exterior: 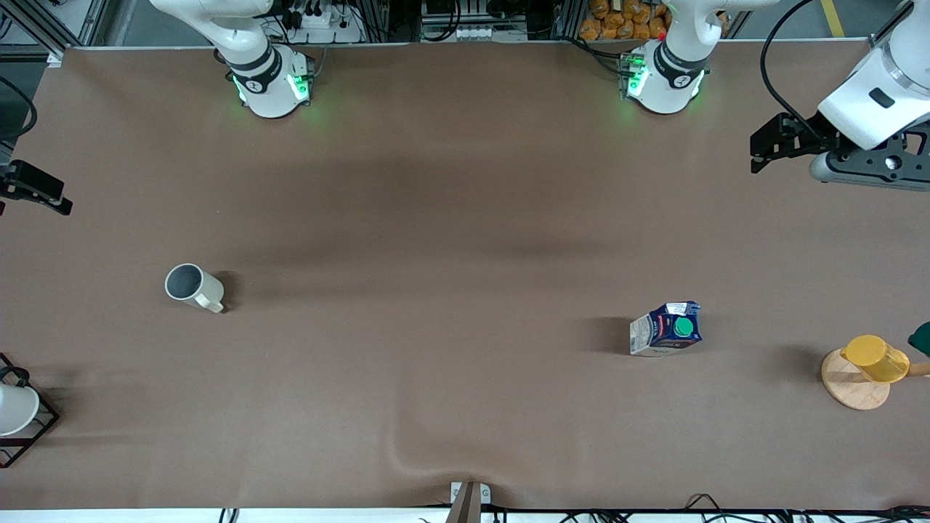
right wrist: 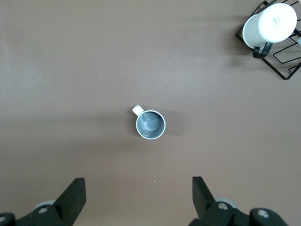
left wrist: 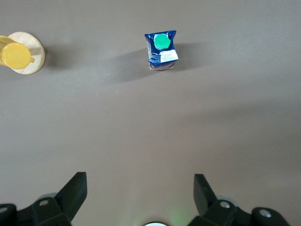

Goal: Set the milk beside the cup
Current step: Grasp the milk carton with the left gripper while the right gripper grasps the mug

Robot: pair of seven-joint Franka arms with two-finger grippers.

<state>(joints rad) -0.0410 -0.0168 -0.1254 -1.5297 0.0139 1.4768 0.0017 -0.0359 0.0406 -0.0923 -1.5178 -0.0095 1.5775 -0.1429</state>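
Note:
The milk (exterior: 667, 328), a small dark blue carton with a green cap, stands upright on the brown table toward the left arm's end. It also shows in the left wrist view (left wrist: 162, 51). The cup (exterior: 192, 286), an off-white mug with a grey inside, stands upright toward the right arm's end and shows in the right wrist view (right wrist: 150, 124). My left gripper (exterior: 759, 151) is up in the air over the left arm's end of the table, open and empty (left wrist: 140, 188). My right gripper (exterior: 43, 190) is up over the right arm's end, open and empty (right wrist: 138, 190).
A yellow cup (exterior: 875, 357) hangs on a wooden mug stand beside the milk, at the table's edge at the left arm's end. A white cup (exterior: 14, 408) sits on a black wire rack (exterior: 36, 428) at the right arm's end. The table cloth bulges near the front edge (exterior: 407, 457).

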